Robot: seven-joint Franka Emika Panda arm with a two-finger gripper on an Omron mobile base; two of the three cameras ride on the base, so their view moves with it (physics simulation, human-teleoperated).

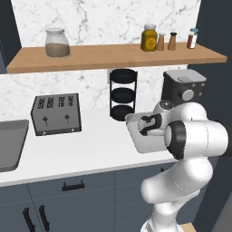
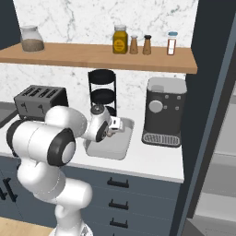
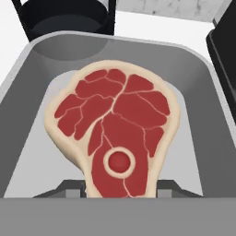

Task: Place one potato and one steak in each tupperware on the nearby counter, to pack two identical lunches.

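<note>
A raw red steak (image 3: 113, 133) with a pale fat rim and a round bone hangs over the inside of a grey tupperware (image 3: 27, 83). My gripper (image 3: 120, 189) is shut on the steak's narrow lower end, with one fingertip (image 3: 69, 187) showing on each side of it. From the base cameras, the gripper (image 1: 135, 123) (image 2: 118, 124) hovers above the tupperware (image 1: 138, 144) (image 2: 108, 148), which rests on the white counter (image 1: 81, 154) in front of the black stand. The tupperware's floor under the steak looks bare. Any potato or second tupperware is out of view.
A black three-tier stand (image 1: 123, 93) rises just behind the tupperware, and a dark coffee machine (image 2: 163, 110) stands to its right. A toaster (image 1: 55, 113) and a sink (image 1: 10, 142) lie to the left. A wooden shelf (image 1: 113, 56) with jars hangs overhead.
</note>
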